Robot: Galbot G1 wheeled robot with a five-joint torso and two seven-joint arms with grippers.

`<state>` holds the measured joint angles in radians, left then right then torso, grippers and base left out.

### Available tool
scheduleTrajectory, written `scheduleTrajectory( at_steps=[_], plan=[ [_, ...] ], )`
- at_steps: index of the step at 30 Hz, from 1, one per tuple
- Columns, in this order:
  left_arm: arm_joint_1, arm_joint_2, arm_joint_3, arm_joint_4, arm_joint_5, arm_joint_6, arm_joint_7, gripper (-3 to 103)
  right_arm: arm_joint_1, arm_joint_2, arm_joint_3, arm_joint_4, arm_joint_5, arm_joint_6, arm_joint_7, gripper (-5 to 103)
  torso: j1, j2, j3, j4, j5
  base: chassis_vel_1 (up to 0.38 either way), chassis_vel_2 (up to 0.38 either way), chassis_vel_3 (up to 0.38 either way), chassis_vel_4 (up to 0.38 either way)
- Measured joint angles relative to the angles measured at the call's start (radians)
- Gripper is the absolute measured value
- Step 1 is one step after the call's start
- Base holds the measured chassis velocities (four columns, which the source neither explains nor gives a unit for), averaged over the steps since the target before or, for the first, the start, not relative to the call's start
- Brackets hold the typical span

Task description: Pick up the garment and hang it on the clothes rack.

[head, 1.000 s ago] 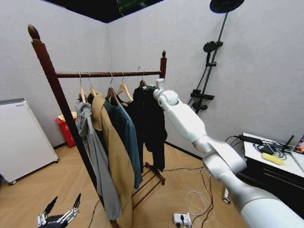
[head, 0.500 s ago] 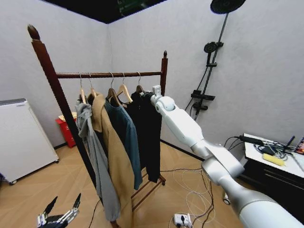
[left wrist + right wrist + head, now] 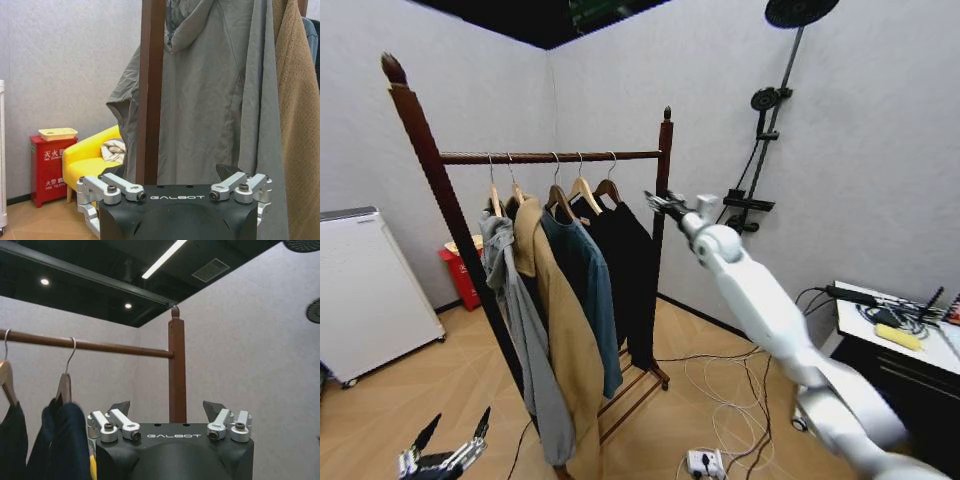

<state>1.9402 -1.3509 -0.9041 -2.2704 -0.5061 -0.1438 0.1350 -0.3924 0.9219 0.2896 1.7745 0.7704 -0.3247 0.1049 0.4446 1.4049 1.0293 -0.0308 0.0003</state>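
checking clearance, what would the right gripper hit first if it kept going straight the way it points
Probably the dark reddish-brown wooden post of the clothes rack: the open right gripper points at it, beside the hung long black jacket. Depth is unclear.

Hanging from a metal hook on a pale wooden hanger: garment (image 3: 625, 270), matt black cloth. Showing dark, reddish, polished wood: rack (image 3: 665, 160), rail turned and ribbed. Gleaming white, smooth plastic shell on right arm (image 3: 760, 310); bare metal links over matt black housing on right gripper (image 3: 169, 410).
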Motion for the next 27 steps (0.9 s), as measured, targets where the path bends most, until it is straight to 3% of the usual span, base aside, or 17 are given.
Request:
scheduleTrajectory(
  at_steps=[1, 3, 4, 6, 8, 10, 11, 12, 13, 15, 16, 21, 27],
  plan=[
    [0.0, 0.0, 0.0, 0.0, 0.0, 0.0, 0.0, 100, -0.142, -0.03, 0.078, 0.094, -0.004, -0.002, 0.033, 86, 0.0, 0.0, 0.0, 0.0002, 0.0008, 0.0, 0.0, 0.0, 0.0],
    [0.0, 0.0, 0.0, 0.0, 0.0, 0.0, 0.0, 100, -0.371, -0.04, 0.219, 0.228, -0.052, -0.001, 0.058, 96, 0.0, 0.0, 0.0, 0.0004, -0.0011, 0.0, 0.0, 0.0, 0.0],
    [0.0, 0.0, 0.0, 0.0, 0.0, 0.0, 0.0, 100, -0.371, -0.04, 0.219, 0.228, -0.052, -0.001, 0.058, 96, 0.0, 0.0, 0.0, 0.0004, -0.0011, 0.0, 0.0, 0.0, 0.0],
    [0.0, 0.0, 0.0, 0.0, 0.0, 0.0, 0.0, 100, -0.651, 0.002, 0.392, 0.351, -0.136, 0.017, 0.056, 100, 0.0, 0.0, 0.0, 0.0004, 0.0002, 0.0, 0.0, 0.0, 0.0],
    [0.0, 0.0, 0.0, 0.0, 0.0, 0.0, 0.0, 100, -0.866, 0.066, 0.525, 0.419, -0.203, 0.031, -0.023, 100, 0.0, 0.0, 0.0, 0.0001, -0.0004, 0.0, 0.0, 0.0, 0.0],
    [0.0, 0.0, 0.0, 0.0, 0.0, 0.0, 0.0, 100, -0.944, 0.1, 0.565, 0.441, -0.227, 0.032, -0.049, 100, 0.0, 0.0, 0.0, 0.0, -0.0006, 0.0, 0.0, 0.0, 0.0],
    [0.0, 0.0, 0.0, 0.0, 0.0, 0.0, 0.0, 100, -1.041, 0.168, 0.609, 0.465, -0.258, 0.04, -0.076, 100, 0.0, 0.0, 0.0, -0.0001, -0.0003, 0.0, 0.0, 0.0, 0.0],
    [0.0, 0.0, 0.0, 0.0, 0.0, 0.0, 0.0, 100, -1.041, 0.168, 0.609, 0.465, -0.258, 0.04, -0.076, 100, 0.0, 0.0, 0.0, -0.0001, -0.0003, 0.0, 0.0, 0.0, 0.0],
    [0.0, 0.0, 0.0, 0.0, 0.0, 0.0, 0.0, 100, -1.134, 0.26, 0.641, 0.491, -0.277, 0.057, -0.102, 100, 0.0, 0.0, 0.0, -0.0002, 0.0004, 0.0, 0.0, 0.0, 0.0],
    [0.0, 0.0, 0.0, 0.0, 0.0, 0.0, 0.0, 100, -1.259, 0.371, 0.679, 0.522, -0.292, 0.105, -0.15, 100, 0.0, 0.0, 0.0, 0.0, -0.0007, 0.0, 0.0, 0.0, 0.0],
    [0.0, 0.0, 0.0, 0.0, 0.0, 0.0, 0.0, 100, -1.259, 0.371, 0.679, 0.522, -0.292, 0.105, -0.15, 100, 0.0, 0.0, 0.0, 0.0, -0.0007, 0.0, 0.0, 0.0, 0.0],
    [0.0, 0.0, 0.0, 0.0, 0.0, 0.0, 0.0, 100, -1.363, 0.505, 0.68, 0.55, -0.314, 0.182, -0.188, 100, 0.0, 0.0, 0.0, 0.0003, -0.0005, 0.0, 0.0, 0.0, 0.0],
    [0.0, 0.0, 0.0, 0.0, 0.0, 0.0, 0.0, 100, -1.399, 0.565, 0.611, 0.577, -0.37, 0.23, -0.192, 100, 0.0, 0.0, 0.0, 0.0003, -0.0006, 0.0, 0.0, 0.0, 0.0]
  ],
)
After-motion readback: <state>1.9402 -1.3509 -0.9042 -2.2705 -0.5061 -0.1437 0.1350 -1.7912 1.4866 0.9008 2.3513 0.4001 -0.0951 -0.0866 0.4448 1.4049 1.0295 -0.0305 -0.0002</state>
